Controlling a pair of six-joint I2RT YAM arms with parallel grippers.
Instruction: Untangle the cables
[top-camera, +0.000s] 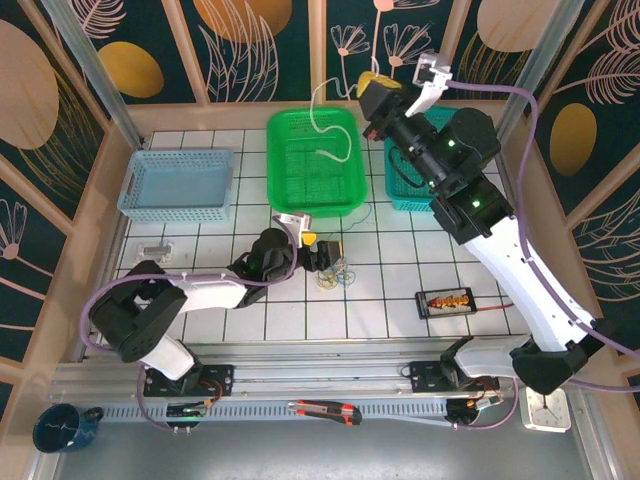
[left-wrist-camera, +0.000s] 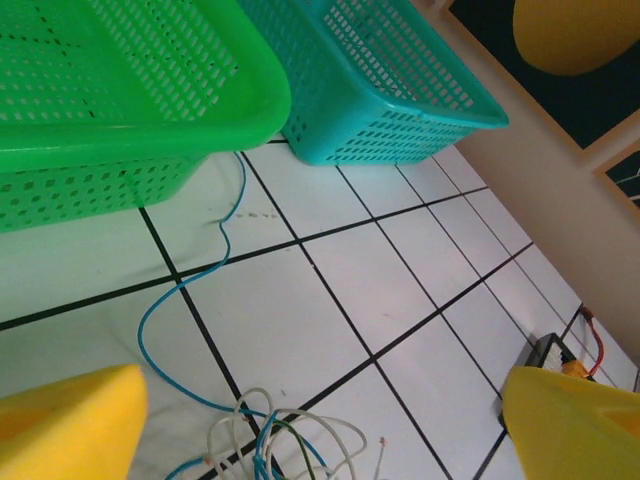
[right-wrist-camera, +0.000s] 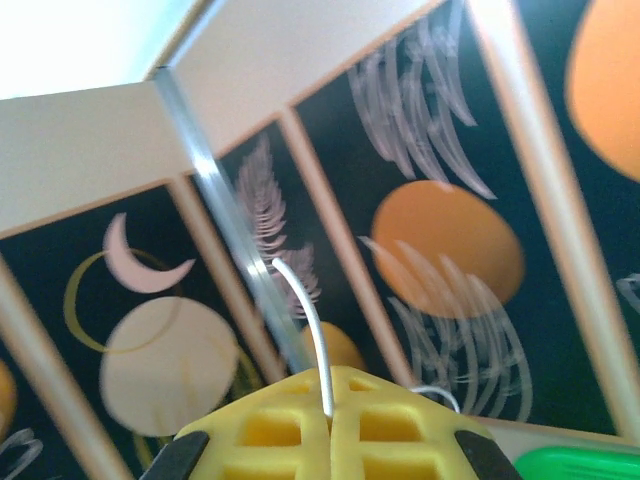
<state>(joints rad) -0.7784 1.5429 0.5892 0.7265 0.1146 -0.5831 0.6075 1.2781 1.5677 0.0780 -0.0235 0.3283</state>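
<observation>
Risk: the tangle of cables (left-wrist-camera: 268, 432) lies on the table (left-wrist-camera: 330, 300) just ahead of and below the left gripper (left-wrist-camera: 325, 380), whose fingers (left-wrist-camera: 70, 425) stand wide apart and empty. Closing there could catch several strands together and tighten the knot. Further out, the right gripper (right-wrist-camera: 330, 400) is clenched on a whitish cable (right-wrist-camera: 312, 330). This thin wire may slip free or snag the green basket (top-camera: 278, 170) beneath it. Pose: left arm (top-camera: 200, 292) low, stretched along the table; right arm (top-camera: 510, 260) raised high, gripper tilted upward.
</observation>
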